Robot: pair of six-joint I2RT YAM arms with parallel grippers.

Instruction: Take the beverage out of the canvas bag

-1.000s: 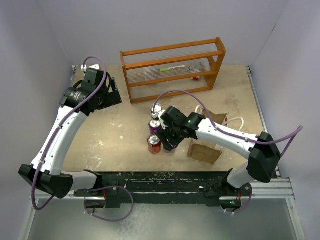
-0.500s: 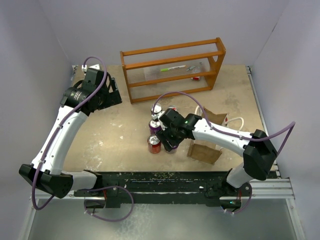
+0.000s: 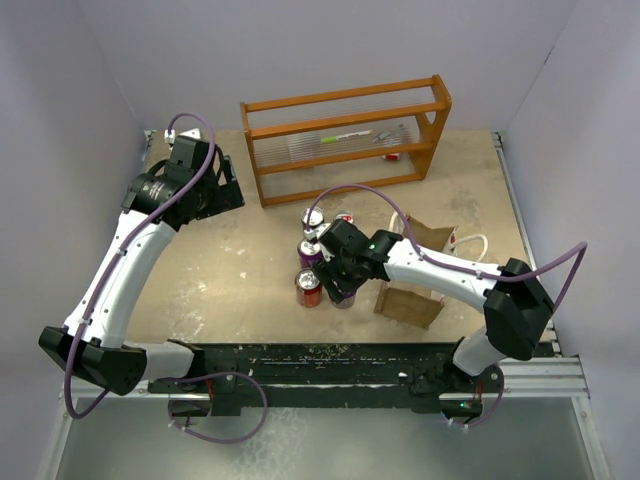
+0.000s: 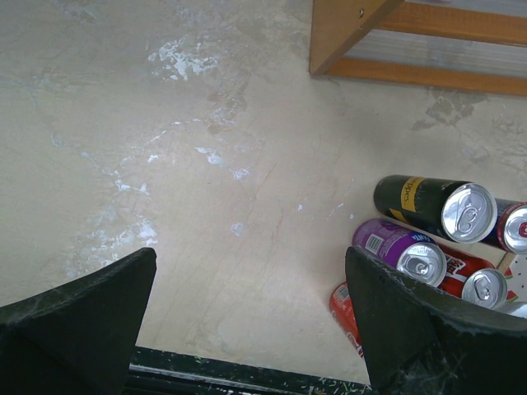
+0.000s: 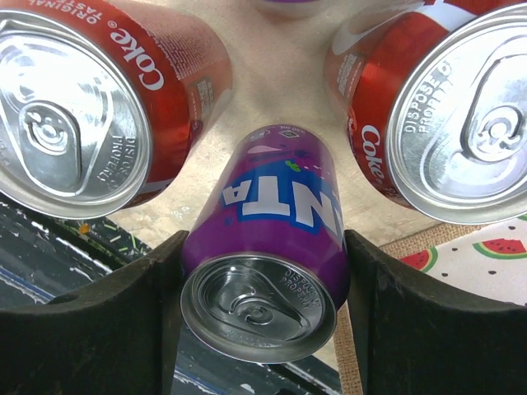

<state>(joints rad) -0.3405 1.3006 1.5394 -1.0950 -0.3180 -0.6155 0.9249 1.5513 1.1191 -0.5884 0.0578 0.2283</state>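
Note:
The canvas bag (image 3: 408, 304) is a tan-brown tote at the right of the table, with white handles (image 3: 472, 243). My right gripper (image 3: 340, 287) is just left of the bag, shut on a purple Fanta can (image 5: 276, 239), which is upright with its top toward the camera. The fingers (image 5: 123, 321) press both sides of the can. The bag's edge and watermelon-print lining (image 5: 486, 255) show at the lower right of the right wrist view. My left gripper (image 3: 228, 188) is open and empty, high over the left part of the table.
Cans stand left of the bag: a red Coke can (image 3: 308, 288), a purple can (image 3: 310, 252) and silver-topped cans (image 3: 315, 218) behind. Red Coke cans (image 5: 90, 99) (image 5: 445, 107) flank the held can. An orange wooden rack (image 3: 345, 135) stands at the back. The left wrist view shows the cans (image 4: 436, 206).
My right arm has moved down a little, with the purple can in its grip. The left arm has not moved.

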